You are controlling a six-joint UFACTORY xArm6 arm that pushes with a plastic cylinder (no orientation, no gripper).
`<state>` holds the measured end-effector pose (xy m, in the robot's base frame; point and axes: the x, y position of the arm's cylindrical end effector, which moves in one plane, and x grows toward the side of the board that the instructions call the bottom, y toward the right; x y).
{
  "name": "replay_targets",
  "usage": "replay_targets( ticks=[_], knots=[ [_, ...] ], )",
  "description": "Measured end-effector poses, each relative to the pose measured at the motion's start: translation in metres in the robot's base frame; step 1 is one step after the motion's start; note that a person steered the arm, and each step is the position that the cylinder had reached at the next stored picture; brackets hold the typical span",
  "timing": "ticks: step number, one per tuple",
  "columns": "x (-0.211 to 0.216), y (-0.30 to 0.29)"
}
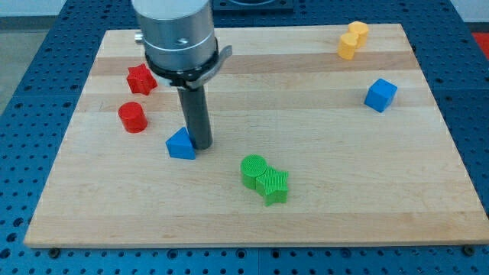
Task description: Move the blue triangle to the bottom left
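Note:
The blue triangle (181, 144) lies on the wooden board (344, 198), left of the middle. My tip (202, 144) stands right against the triangle's right side, touching or nearly touching it. The rod rises from there to the grey arm body (177, 34) at the view's top.
A red star (140, 79) and a red cylinder (132, 117) lie at the left. A green cylinder (254, 169) and a green star (273, 186) touch each other at bottom centre. A blue cube (380, 95) sits at the right. A yellow block (352, 40) lies at top right.

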<state>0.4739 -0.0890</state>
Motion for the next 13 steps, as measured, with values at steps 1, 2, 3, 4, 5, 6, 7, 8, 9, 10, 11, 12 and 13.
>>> replay_targets(
  ticks=[1,2,3,4,5,6,7,8,9,10,11,12,13],
  knots=[
    [0.000,-0.012],
    [-0.002,-0.026],
    [-0.003,-0.044],
    [-0.007,-0.063],
    [-0.006,-0.078],
    [0.000,-0.087],
    [0.008,-0.090],
    [0.015,-0.090],
    [0.024,-0.090],
    [0.035,-0.090],
    [0.047,-0.091],
    [0.053,-0.101],
    [0.056,-0.115]
  ],
)
